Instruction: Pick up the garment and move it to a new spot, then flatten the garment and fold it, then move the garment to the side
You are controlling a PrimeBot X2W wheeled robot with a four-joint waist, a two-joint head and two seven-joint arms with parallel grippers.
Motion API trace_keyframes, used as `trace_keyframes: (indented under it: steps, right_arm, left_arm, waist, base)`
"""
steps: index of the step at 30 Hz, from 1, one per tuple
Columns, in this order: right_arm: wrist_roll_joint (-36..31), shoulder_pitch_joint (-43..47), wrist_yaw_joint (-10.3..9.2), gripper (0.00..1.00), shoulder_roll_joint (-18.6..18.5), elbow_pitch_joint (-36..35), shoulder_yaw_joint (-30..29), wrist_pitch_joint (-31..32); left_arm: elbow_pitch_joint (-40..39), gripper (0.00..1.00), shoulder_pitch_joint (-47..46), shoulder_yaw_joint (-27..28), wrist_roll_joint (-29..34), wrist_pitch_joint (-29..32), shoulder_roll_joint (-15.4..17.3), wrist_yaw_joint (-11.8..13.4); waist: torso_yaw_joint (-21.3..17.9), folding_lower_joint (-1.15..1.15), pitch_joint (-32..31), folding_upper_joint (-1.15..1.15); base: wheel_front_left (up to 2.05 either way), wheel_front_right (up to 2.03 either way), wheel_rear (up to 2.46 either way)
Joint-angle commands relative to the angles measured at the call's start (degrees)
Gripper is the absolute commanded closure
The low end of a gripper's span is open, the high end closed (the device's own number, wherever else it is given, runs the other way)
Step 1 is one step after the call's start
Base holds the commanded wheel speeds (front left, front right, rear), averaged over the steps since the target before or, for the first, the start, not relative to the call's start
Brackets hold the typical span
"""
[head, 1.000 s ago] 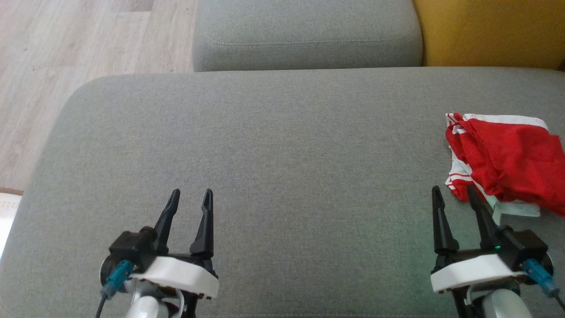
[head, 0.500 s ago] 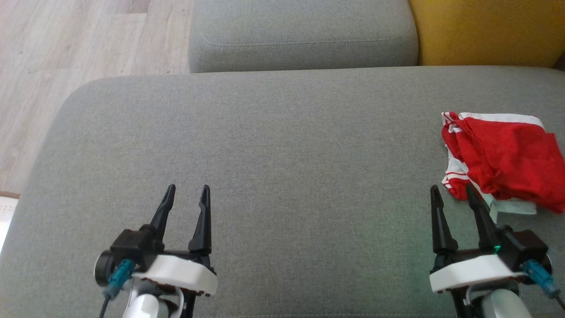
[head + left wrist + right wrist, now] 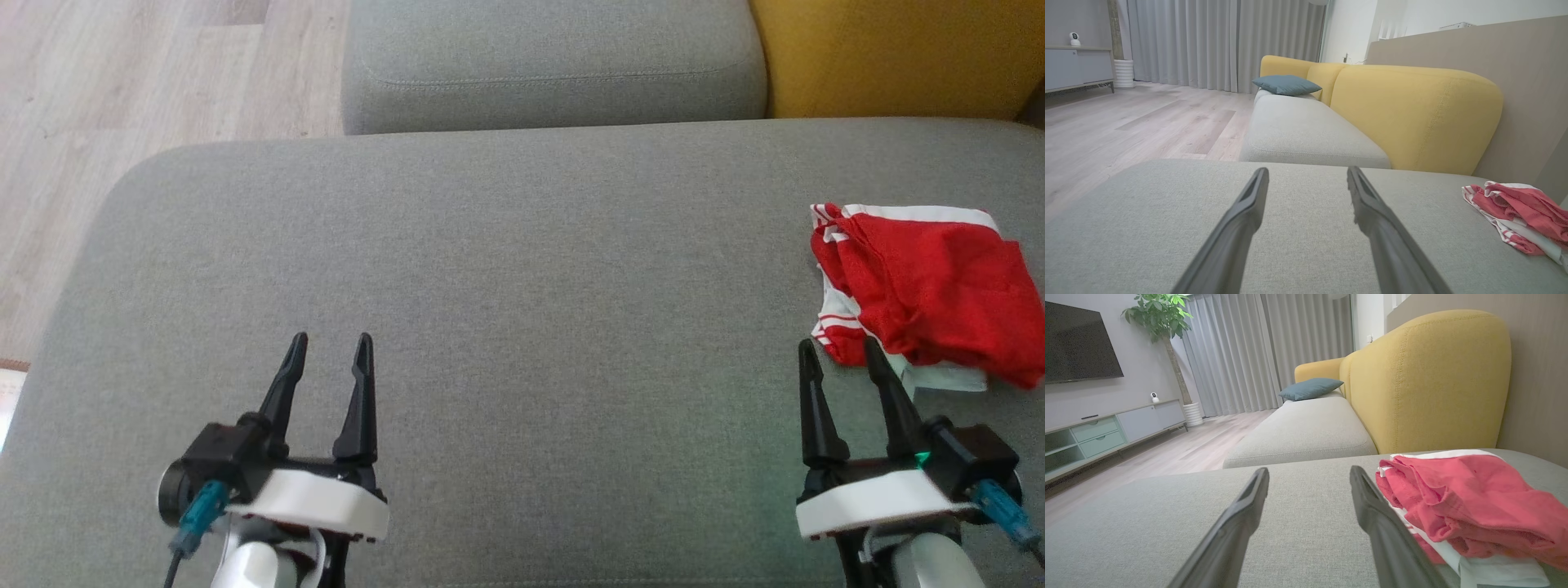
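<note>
Garment [image 3: 922, 294], red w/ white trim, folded at R edge of grey sofa seat [image 3: 522, 269]. R pincer [image 3: 839, 346] just beside it, L pincer [image 3: 331, 339] well apart; both agape, empty.

Legible markings: none. No text, label, brand, number or sign can be read in any view. The garment [image 3: 922, 286] shows plain red fabric with white stripes, and no lettering is legible on it.
</note>
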Motion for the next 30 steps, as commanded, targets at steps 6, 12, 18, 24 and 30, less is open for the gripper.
trace_keyframes:
  steps: [6,12,18,24,30]
  right_arm:
    - [1.17,-1.35,-0.04,0.00,-0.23,-2.54,1.33,-0.69]
    - [1.08,-1.27,-0.04,0.00,-0.23,-2.76,1.51,-0.69]
    - [1.02,0.17,0.00,1.00,0.04,0.67,0.17,0.04]
    - [3.58,0.93,0.00,1.00,-0.02,2.86,0.18,0.65]
    - [7.72,0.53,0.00,1.00,-0.23,2.83,0.01,1.48]
  left_arm:
    - [-2.86,0.00,-0.89,2.64,0.38,-0.45,0.19,0.06]
    - [-3.62,0.00,-0.96,2.88,-0.66,-0.45,0.19,-0.15]
    - [-0.90,1.00,1.12,0.74,-1.32,0.02,-0.03,-0.17]
    - [1.44,1.00,2.50,0.80,-3.84,0.51,0.06,-0.33]
    - [1.82,1.00,2.04,1.37,-7.93,1.29,0.33,-0.73]
  waist:
    - [-0.20,0.00,0.08,0.00]
    - [-0.08,0.00,0.36,0.00]
    - [0.12,0.00,0.46,0.00]
    - [0.05,0.00,0.51,0.00]
    - [-0.05,0.00,0.57,0.00]
  base:
    - [0.00,0.00,0.00]
    - [0.00,0.00,0.00]
    - [0.00,0.00,0.00]
    - [0.00,0.00,0.00]
    - [0.00,0.00,0.00]
